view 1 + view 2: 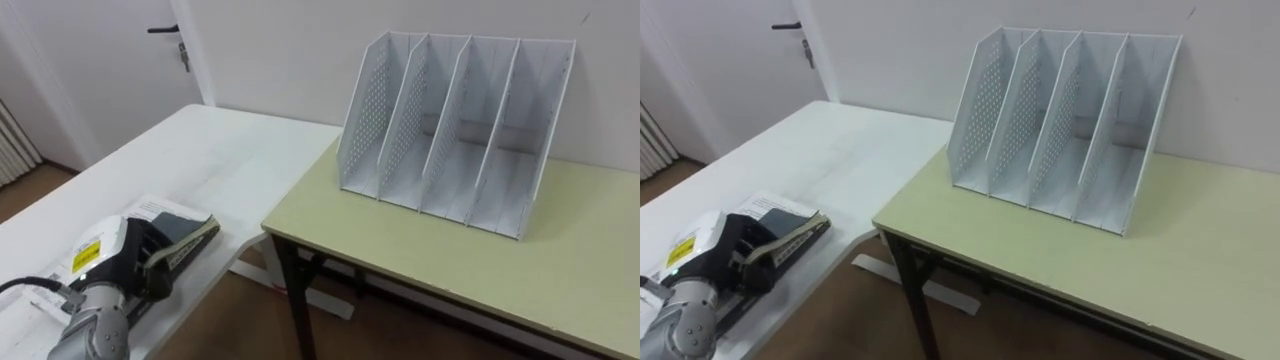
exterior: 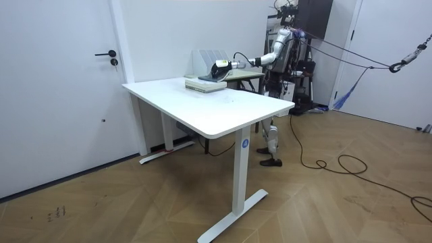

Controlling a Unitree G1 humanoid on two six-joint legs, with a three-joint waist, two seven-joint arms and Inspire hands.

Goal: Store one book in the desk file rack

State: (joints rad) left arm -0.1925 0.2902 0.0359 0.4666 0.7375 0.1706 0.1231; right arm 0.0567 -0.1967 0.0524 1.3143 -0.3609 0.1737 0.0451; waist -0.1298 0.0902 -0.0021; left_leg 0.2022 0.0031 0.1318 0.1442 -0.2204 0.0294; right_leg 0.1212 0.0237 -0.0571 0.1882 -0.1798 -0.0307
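Left eye view: we reach over the white tabletop (image 1: 230, 160), well left of the file rack (image 1: 455, 130) standing on the green tabletop (image 1: 420, 250). The book (image 1: 185, 232), also left of the rack, looks light but floppy-covered, so it is probably best gripped near its spine. Our left hand (image 1: 120, 260) is curled round its edge.

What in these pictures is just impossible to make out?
Book cover: eye views, left hand clasping it covers most.
Stack beneath: eye views, arm hides it, lower edge cuts it.
File rack slots: room view, too small, partly behind the hand.
Desk right end: eye views, cut off.
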